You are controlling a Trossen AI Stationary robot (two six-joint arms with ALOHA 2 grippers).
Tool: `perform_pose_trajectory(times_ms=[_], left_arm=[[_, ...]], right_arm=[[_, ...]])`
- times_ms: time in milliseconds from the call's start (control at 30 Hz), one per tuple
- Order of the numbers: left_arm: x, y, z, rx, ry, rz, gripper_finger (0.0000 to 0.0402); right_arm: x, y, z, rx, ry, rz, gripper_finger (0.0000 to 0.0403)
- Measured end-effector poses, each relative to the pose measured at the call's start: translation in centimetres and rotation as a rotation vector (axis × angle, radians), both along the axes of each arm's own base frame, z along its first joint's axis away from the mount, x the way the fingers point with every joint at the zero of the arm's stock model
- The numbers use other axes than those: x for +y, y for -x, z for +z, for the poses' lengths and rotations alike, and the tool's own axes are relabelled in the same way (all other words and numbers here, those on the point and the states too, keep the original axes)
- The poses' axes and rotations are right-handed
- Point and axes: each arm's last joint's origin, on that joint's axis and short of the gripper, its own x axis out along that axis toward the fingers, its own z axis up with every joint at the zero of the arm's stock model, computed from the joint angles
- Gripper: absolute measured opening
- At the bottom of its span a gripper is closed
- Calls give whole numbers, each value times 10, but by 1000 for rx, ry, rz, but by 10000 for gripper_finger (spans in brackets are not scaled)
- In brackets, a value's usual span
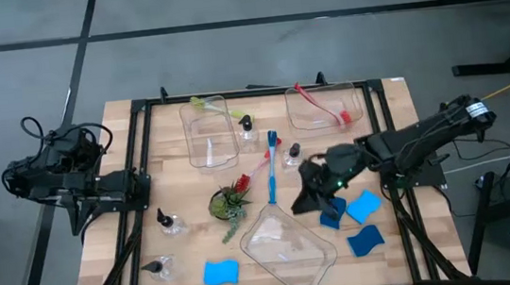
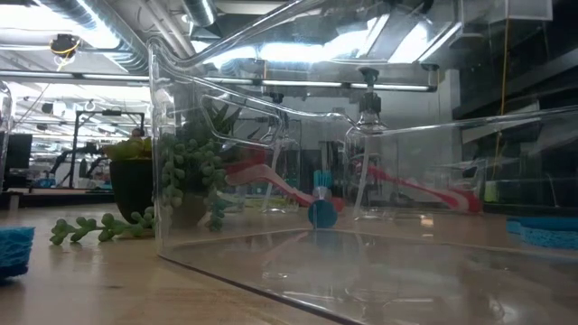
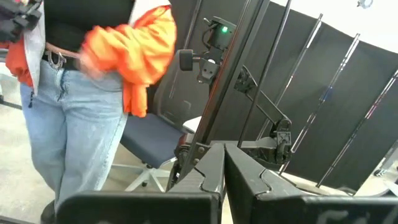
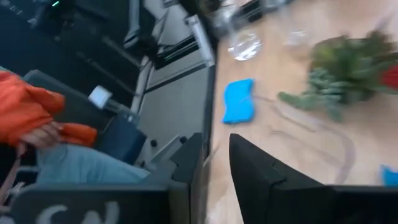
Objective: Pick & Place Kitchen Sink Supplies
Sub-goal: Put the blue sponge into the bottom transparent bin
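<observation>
Right gripper (image 1: pixel 320 195) is high over the table, just right of the near bin (image 1: pixel 286 244). Fingers apart with a narrow gap in the wrist view, nothing between them. A dark blue sponge (image 1: pixel 332 214) lies well below its tip, not touching. Two more sponges lie further right of the bin: a light one (image 1: pixel 363 205) and a dark one (image 1: pixel 364 240).

Left gripper (image 3: pixel 224 180) parked off the table's left edge, well away from the bin; fingers nearly together, empty.

Other supplies, placed from the near bin:
- fourth sponge (image 1: pixel 220 272) just left of it
- blue brush (image 1: pixel 272 165) beyond it, beside the plant (image 1: pixel 230 200)
- red brush (image 1: pixel 323 106) in the far right bin (image 1: pixel 326 108)
- yellow-green brush (image 1: pixel 211 106) across the far left bin (image 1: pixel 210 131)
- pump bottles (image 1: pixel 247 129) between the far bins and to the left (image 1: pixel 169 223)

Near bin looks empty.

Judged step: approach to grasp the sponge below the gripper tip, early in the task. Next move needs the fingers set astride the sponge, then closed, lifted, and carried left into the near bin.

A person in an orange top (image 3: pixel 134 46) stands off the table's near edge.
</observation>
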Motion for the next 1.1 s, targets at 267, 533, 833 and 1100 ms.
perform_pose_trajectory(times_ms=[267,533,833,1100], left_arm=[[0,0,0,0,0,0,6],[0,0,0,0,0,0,6],[0,0,0,0,0,0,6],[0,0,0,0,0,0,6]], right_arm=[[36,13,-1,-28,82,-11,79],[72,29,-7,-70,215,-156,79],[100,35,-30,53,181,-200,79],[104,32,-39,107,138,-231,80]])
